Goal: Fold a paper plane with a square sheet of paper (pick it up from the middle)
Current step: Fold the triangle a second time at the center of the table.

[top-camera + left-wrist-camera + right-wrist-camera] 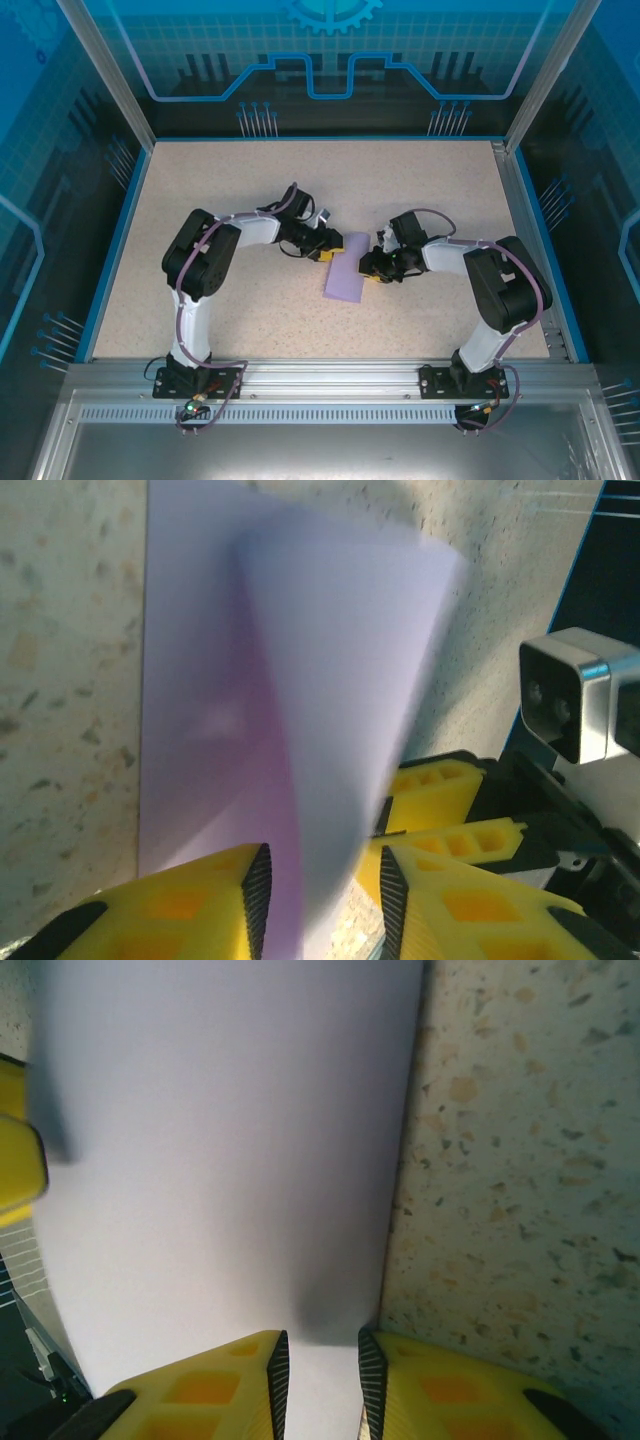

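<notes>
Paper sheet [347, 270], lavender, lies mid-frame on the counter [250, 180] between the two grippers.
Left gripper [322, 905]: jaws apart, astride a raised curling flap that runs down into their gap at the frame's bottom. Right gripper [323, 1380]: jaws narrowly apart, not clamped, the flat sheet's right-hand edge running down into their gap.

Paper [348, 268]: pale lavender, plain, unmarked.
Shape: a narrow strip from above, seemingly folded in half, though blur hides the crease.
Pose: lower layer flat, upper layer curling up.
Place: middle of the speckled table [250, 180].
</notes>
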Controlling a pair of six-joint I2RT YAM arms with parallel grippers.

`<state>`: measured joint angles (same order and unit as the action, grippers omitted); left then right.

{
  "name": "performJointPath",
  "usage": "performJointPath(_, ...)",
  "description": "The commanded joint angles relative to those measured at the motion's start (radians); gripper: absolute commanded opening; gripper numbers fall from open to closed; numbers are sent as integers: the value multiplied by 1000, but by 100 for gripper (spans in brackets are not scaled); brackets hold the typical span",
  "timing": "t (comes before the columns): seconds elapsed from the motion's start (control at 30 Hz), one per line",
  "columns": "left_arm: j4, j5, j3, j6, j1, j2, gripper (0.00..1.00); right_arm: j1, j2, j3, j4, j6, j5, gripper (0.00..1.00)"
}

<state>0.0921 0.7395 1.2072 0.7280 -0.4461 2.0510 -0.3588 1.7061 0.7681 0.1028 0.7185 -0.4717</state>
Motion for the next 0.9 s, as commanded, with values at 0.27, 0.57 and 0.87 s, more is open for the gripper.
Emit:
performJointPath(0.27, -254, 107, -152, 169, -2, -81, 44, 13, 13, -41, -2, 12, 12, 30)
performJointPath(0.57, -142, 94, -126, 79, 0, -83, 17, 27, -48, -67, -91, 53, -49, 33)
performJointPath(0.87, -25, 98, -55, -39, -1, -103, 0, 54, -240, -76, 67, -8, 57, 42)
